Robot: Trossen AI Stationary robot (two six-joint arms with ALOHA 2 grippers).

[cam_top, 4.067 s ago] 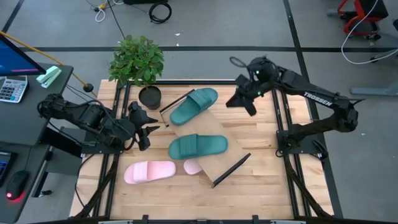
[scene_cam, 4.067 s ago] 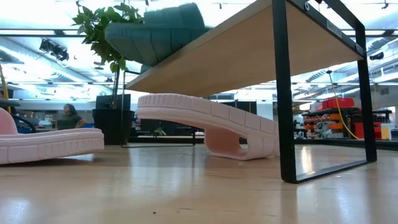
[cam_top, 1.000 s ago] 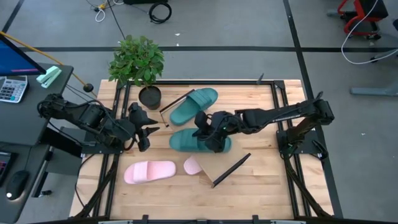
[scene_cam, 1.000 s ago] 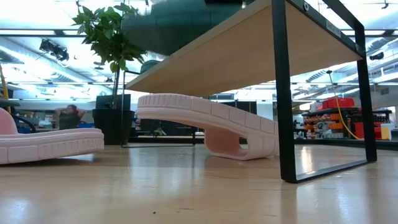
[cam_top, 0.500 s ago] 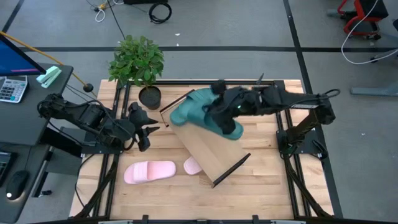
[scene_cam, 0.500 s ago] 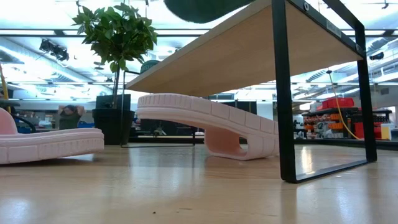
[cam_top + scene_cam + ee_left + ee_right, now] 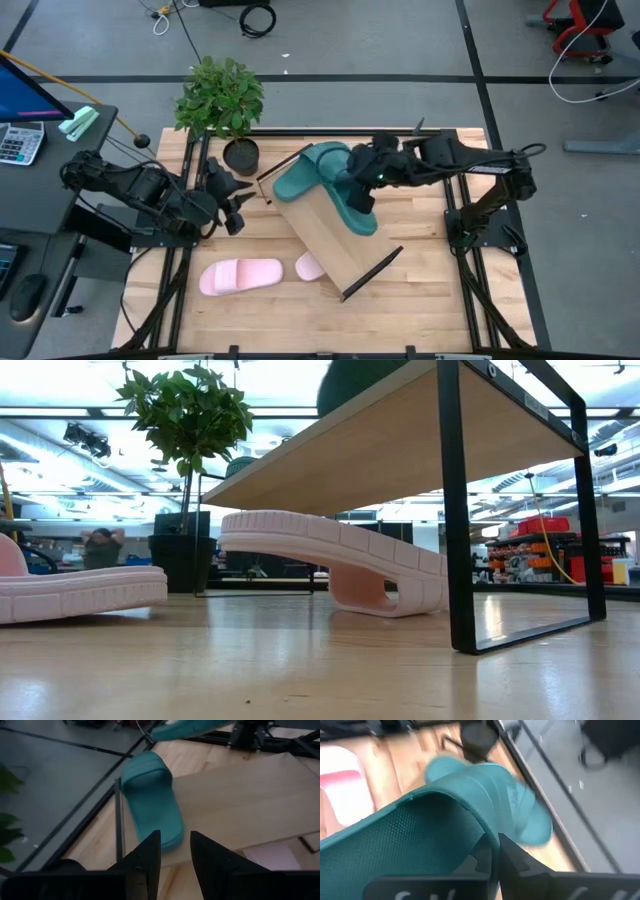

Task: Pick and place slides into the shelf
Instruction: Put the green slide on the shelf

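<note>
My right gripper (image 7: 365, 188) is over the shelf's far right side, shut on a teal slide (image 7: 357, 204) that shows as a dark shape (image 7: 368, 374) above the board in the low view. The second teal slide (image 7: 300, 172) lies sole-down on the far end of the shelf (image 7: 325, 240), a light wood board with black end bars. One pink slide (image 7: 240, 275) lies on the table at the near left. The other pink slide (image 7: 330, 555) sits partly under the shelf. My left gripper (image 7: 175, 855) waits open at the table's left side. My right gripper pinches the teal slide at the edge of its wide strap (image 7: 470, 827), the two fingers (image 7: 507, 857) shut together on it. It comes in from the table's right side. The slide is lifted clear of the board and tilted, its length running roughly near to far.
A potted plant (image 7: 222, 100) stands at the table's far left corner, close to the shelf's far end bar (image 7: 285, 162). Bare wood tabletop (image 7: 430, 290) lies near and right of the shelf. A desk with a calculator (image 7: 20, 145) is beyond the left edge.
My right gripper, shut on the teal slide that lay on the middle of the shelf, has lifted it clear and carried it toward the far right. The slide has turned from lying across the board to running near to far. The other slides have stayed put.
</note>
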